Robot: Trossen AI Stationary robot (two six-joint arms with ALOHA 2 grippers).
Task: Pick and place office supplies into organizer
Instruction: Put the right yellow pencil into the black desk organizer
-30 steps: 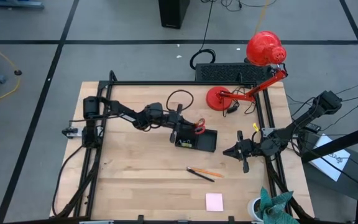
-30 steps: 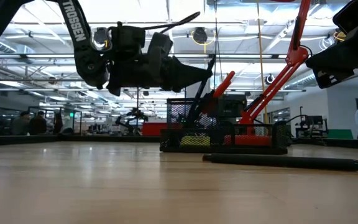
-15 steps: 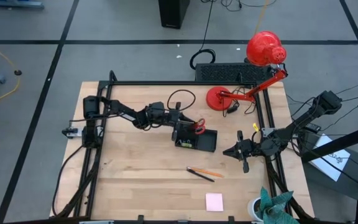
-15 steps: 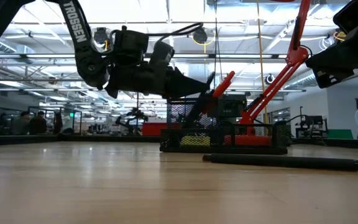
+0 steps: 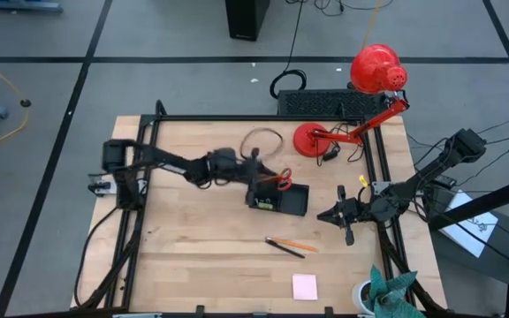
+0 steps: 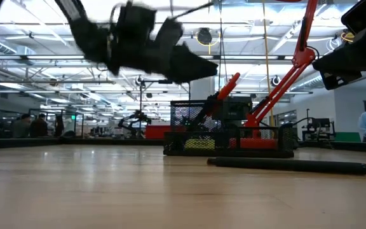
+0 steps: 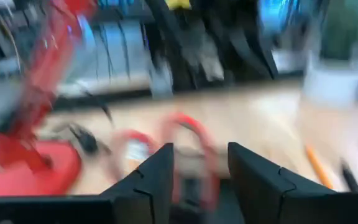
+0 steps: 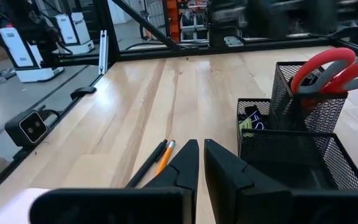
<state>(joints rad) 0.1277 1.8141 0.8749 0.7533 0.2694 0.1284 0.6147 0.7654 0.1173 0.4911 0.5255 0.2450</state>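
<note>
the left claw hangs above the bench, right at the tall end of the organizer, with its fingers spread apart and nothing between them. just ahead of that claw the scissors stand in the tall mesh section, red handles up, leaning a little. a small yellow-green piece sits in a low compartment next to the tall one.

the right claw waits off the far side of the organizer from the left one, its fingers pressed together and holding nothing. in front of it, on the bare wood, a black pen and an orange pencil lie touching in a narrow v, well apart from the organizer. beyond them, near the bench edge, is a pink sticky-note pad.

behind the organizer, away from both claws, a red desk lamp stands with its round base on the bench.
</note>
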